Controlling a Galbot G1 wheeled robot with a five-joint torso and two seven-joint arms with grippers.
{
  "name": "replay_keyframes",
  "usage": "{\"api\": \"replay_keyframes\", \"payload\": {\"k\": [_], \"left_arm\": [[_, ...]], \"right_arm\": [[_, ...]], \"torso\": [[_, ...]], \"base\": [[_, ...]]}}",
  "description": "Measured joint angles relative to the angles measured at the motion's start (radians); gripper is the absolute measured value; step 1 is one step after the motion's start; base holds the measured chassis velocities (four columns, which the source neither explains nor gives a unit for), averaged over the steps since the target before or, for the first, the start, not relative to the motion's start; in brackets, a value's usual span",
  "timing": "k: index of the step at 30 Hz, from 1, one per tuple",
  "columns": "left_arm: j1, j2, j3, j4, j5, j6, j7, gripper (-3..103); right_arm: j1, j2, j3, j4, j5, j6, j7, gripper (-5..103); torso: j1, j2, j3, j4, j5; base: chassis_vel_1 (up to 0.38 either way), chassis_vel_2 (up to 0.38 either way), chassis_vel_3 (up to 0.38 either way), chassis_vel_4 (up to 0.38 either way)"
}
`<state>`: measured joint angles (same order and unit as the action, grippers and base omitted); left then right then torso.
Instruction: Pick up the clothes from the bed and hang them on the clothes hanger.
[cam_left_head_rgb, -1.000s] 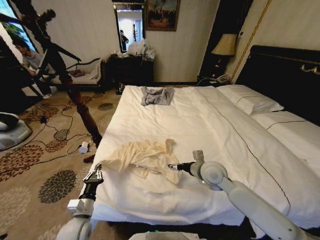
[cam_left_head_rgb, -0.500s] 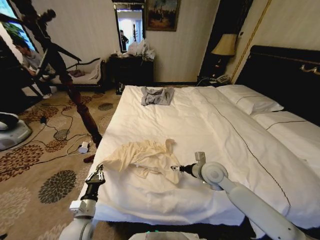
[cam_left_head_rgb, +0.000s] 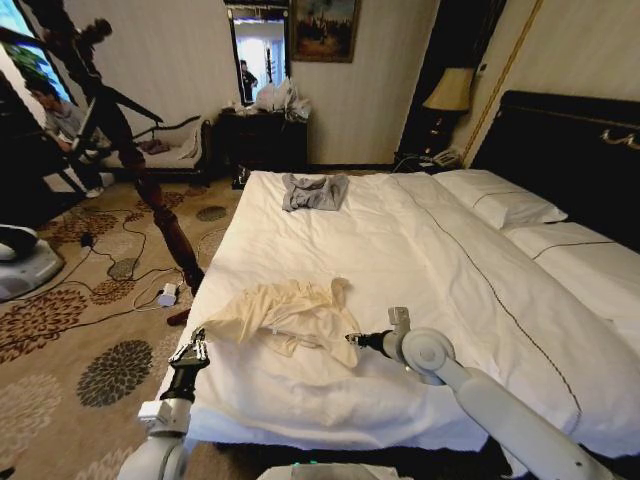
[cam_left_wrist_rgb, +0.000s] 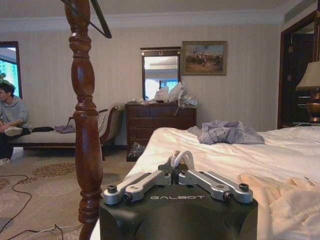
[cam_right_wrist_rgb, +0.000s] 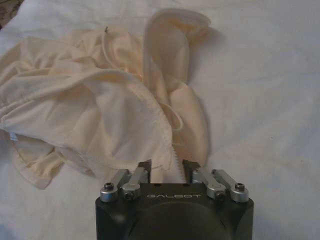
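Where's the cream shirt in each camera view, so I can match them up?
Head view: the clothes lie crumpled near the bed's foot edge.
Left wrist view: clothes at lower right.
Right wrist view: clothes spread ahead of the right gripper.
Shared landmark: the white sheet.

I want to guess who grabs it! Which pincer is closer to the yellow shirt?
The left. The right pincer is at the shirt's near edge, fabric between its open fingers. The left pincer is shut on the shirt's corner beside the bed's edge.
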<state>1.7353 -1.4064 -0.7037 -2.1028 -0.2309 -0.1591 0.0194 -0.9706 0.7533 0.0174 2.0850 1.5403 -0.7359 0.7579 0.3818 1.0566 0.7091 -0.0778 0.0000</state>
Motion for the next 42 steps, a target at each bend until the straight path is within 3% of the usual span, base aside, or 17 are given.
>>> {"api": "replay_keyframes", "payload": {"k": [2, 5, 6, 10, 15, 17, 20, 23, 24, 26, 29, 30, 32, 34, 36, 39, 42], "left_arm": [[-0.011, 0.004, -0.003, 0.003, -0.006, 0.002, -0.001, 1], [-0.018, 0.010, -0.005, 0.003, -0.013, 0.005, -0.001, 1], [-0.027, 0.018, -0.009, 0.004, -0.021, 0.009, -0.002, 1], [-0.039, 0.027, -0.010, 0.006, -0.032, 0.014, -0.003, 1], [-0.059, 0.043, -0.010, 0.001, -0.060, 0.020, -0.005, 1], [-0.085, 0.076, -0.014, -0.020, -0.100, 0.037, -0.014, 1], [-0.108, 0.111, -0.023, -0.041, -0.136, 0.054, -0.022, 1], [-0.194, 0.234, -0.060, -0.113, -0.280, 0.125, -0.057, 1], [-0.194, 0.234, -0.060, -0.113, -0.280, 0.125, -0.057, 1], [-0.259, 0.310, -0.092, -0.145, -0.378, 0.172, -0.088, 1], [-0.404, 0.473, -0.167, -0.179, -0.584, 0.256, -0.168, 1], [-0.404, 0.473, -0.167, -0.179, -0.584, 0.256, -0.168, 1], [-0.457, 0.572, -0.232, -0.187, -0.686, 0.286, -0.203, 1], [-0.473, 0.708, -0.388, -0.203, -0.828, 0.310, -0.227, 1], [-0.475, 0.728, -0.417, -0.206, -0.852, 0.313, -0.230, 1], [-0.465, 0.834, -0.604, -0.232, -1.020, 0.329, -0.239, 1], [-0.449, 0.856, -0.675, -0.247, -1.079, 0.336, -0.244, 1]], "right_arm": [[-0.001, -0.006, 0.000, 0.012, -0.011, 0.000, -0.022, 27], [-0.001, -0.011, -0.002, 0.020, -0.014, 0.000, -0.032, 22], [-0.001, -0.016, -0.005, 0.028, -0.021, 0.000, -0.046, 12], [-0.001, -0.025, -0.007, 0.036, -0.041, 0.000, -0.080, 2], [0.004, -0.038, 0.005, 0.047, -0.115, 0.000, -0.158, 0], [0.022, -0.045, 0.037, 0.051, -0.216, 0.006, -0.229, 0], [0.038, -0.048, 0.076, 0.057, -0.253, 0.044, -0.271, 0], [0.096, -0.050, 0.194, 0.061, -0.291, 0.236, -0.424, 0], [0.096, -0.050, 0.194, 0.061, -0.291, 0.236, -0.424, 0], [0.161, -0.054, 0.254, 0.050, -0.283, 0.351, -0.496, 0], [0.312, -0.062, 0.352, 0.047, -0.169, 0.446, -0.501, 0], [0.312, -0.062, 0.352, 0.047, -0.169, 0.446, -0.501, 0], [0.377, -0.069, 0.372, 0.047, -0.130, 0.471, -0.494, 0], [0.482, -0.080, 0.374, 0.055, -0.079, 0.495, -0.481, 0], [0.499, -0.087, 0.376, 0.064, -0.068, 0.497, -0.477, 0], [0.526, -0.167, 0.443, 0.144, -0.040, 0.500, -0.445, 0], [0.507, -0.214, 0.494, 0.182, -0.028, 0.497, -0.431, 0]], "torso": [[0.000, 0.000, 0.000, 0.0001, 0.0000], [0.000, 0.000, 0.000, 0.0000, 0.0000], [0.000, 0.000, 0.000, 0.0001, 0.0000], [0.000, 0.000, 0.000, 0.0000, 0.0000], [0.000, 0.000, 0.000, 0.0000, -0.0001], [0.000, 0.000, 0.000, 0.0002, -0.0001], [0.000, 0.000, 0.000, 0.0001, -0.0002], [0.000, 0.000, 0.000, -0.0003, 0.0001], [0.000, 0.000, 0.000, -0.0003, 0.0001], [0.000, 0.000, 0.000, 0.0000, -0.0001], [0.000, 0.000, 0.000, -0.0002, -0.0007], [0.000, 0.000, 0.000, -0.0002, -0.0007], [0.000, 0.000, 0.000, -0.0008, -0.0003], [0.000, 0.000, 0.000, 0.0004, 0.0004], [0.000, 0.000, 0.000, 0.0009, 0.0005], [0.000, 0.000, 0.000, 0.0006, -0.0003], [0.000, 0.000, 0.000, -0.0003, 0.0001]], "base": [[0.000, 0.000, 0.000, 0.000], [0.000, 0.000, 0.000, 0.000], [0.000, 0.000, 0.000, 0.000], [0.000, 0.000, 0.000, 0.000], [0.000, 0.000, 0.000, 0.000], [0.000, 0.000, 0.000, 0.000], [0.000, 0.000, 0.000, 0.000], [0.000, 0.000, 0.000, 0.000], [0.000, 0.000, 0.000, 0.000], [0.000, 0.000, 0.000, 0.000], [0.000, 0.000, 0.000, 0.000], [0.000, 0.000, 0.000, 0.000], [0.000, 0.000, 0.000, 0.000], [0.000, 0.000, 0.000, 0.000], [0.000, 0.000, 0.000, 0.000], [0.000, 0.000, 0.000, 0.000], [0.000, 0.000, 0.000, 0.000]]}}
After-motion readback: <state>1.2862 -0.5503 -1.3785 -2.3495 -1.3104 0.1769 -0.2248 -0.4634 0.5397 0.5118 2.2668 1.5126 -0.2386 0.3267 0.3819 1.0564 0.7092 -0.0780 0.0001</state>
